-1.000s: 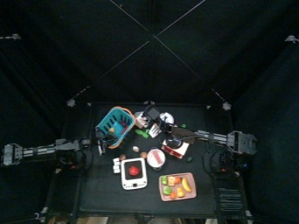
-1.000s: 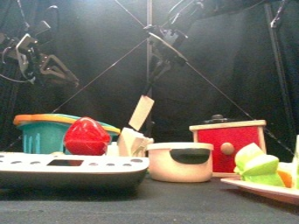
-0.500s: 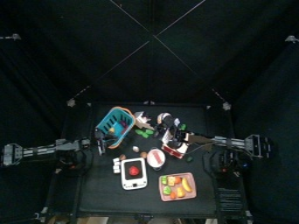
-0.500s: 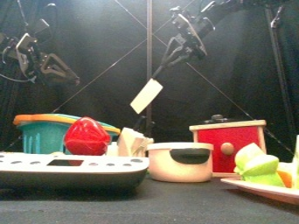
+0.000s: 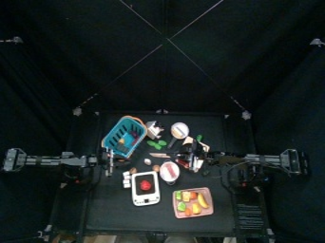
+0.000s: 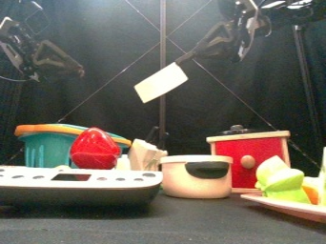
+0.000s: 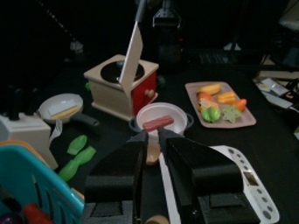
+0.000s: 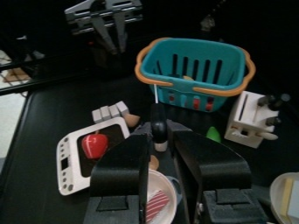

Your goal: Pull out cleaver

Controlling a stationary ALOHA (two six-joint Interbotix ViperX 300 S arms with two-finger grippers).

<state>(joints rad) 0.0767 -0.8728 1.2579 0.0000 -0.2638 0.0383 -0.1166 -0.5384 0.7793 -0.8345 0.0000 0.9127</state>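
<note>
The cleaver (image 6: 162, 82) hangs in the air, clear of the wooden knife block, its pale blade tilted. My right gripper (image 6: 234, 36) is shut on its handle, high above the block. In the left wrist view the blade (image 7: 133, 48) hangs in front of a red-sided box. In the right wrist view the handle (image 8: 156, 140) shows between the closed jaws of that gripper (image 8: 163, 131). My left gripper (image 6: 34, 59) is shut, empty and raised at the left.
A teal basket (image 6: 45, 143) stands at the left. A white scale (image 6: 76, 183) with a red fruit (image 6: 93, 150) stands in front. A white bowl (image 6: 195, 176) sits mid-table and a tray of fruit (image 6: 287, 188) at the right.
My right gripper has lifted the cleaver up out of the block and carried it higher and to the right. The blade has tipped from near upright toward level. The left arm moved slightly toward the front and up.
</note>
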